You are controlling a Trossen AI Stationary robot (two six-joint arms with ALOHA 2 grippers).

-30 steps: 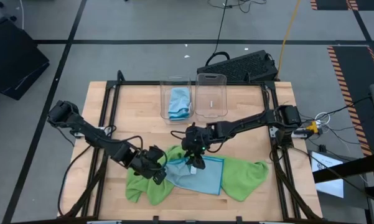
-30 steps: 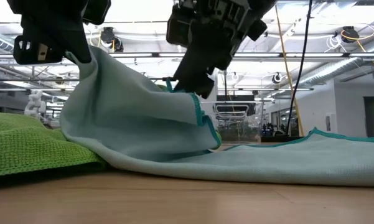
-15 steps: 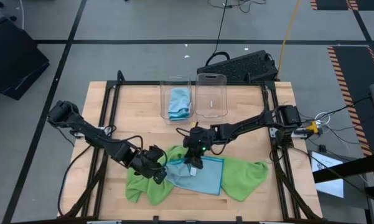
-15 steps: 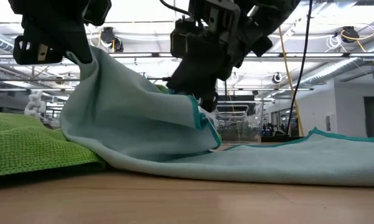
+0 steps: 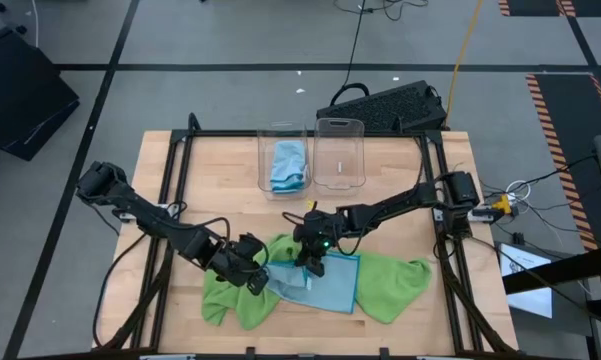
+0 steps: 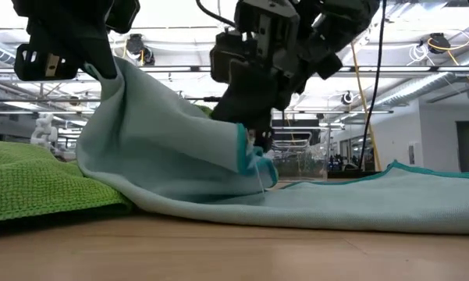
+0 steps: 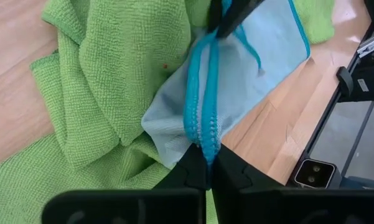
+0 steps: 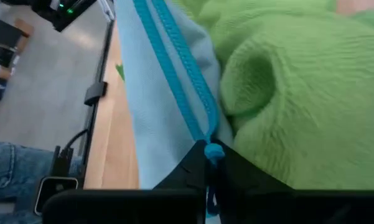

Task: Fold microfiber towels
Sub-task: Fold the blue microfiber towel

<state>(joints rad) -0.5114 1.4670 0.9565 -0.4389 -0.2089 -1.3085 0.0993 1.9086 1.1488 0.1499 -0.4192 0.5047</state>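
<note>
On a pale wooden worktop, two dark robot arms work a soft light blue microfiber towel with a teal stitched hem, which lies at the front centre over two rumpled lime green microfiber towels, one spilling out to the left, the other to the right. The left tool is clamped tight on the blue towel's hem at its left side, lifting that edge off the green pile (its wrist camera shows the teal stitching running straight into the closed fingertips). Just to its right, the right tool is pinched shut on the same hem, a fold of blue cloth bunched beneath it in the low view. Behind them, at the back of the worktop, stand two clear plastic bins: the left one holds a folded light blue towel, the right one shows nothing inside.

The step in hand appears to be the first fold, both grips now set along one edge. The next move likely calls for the arms to raise that edge together, keeping it taut, and carry it across to the opposite hem without dragging the green towels along.
</note>
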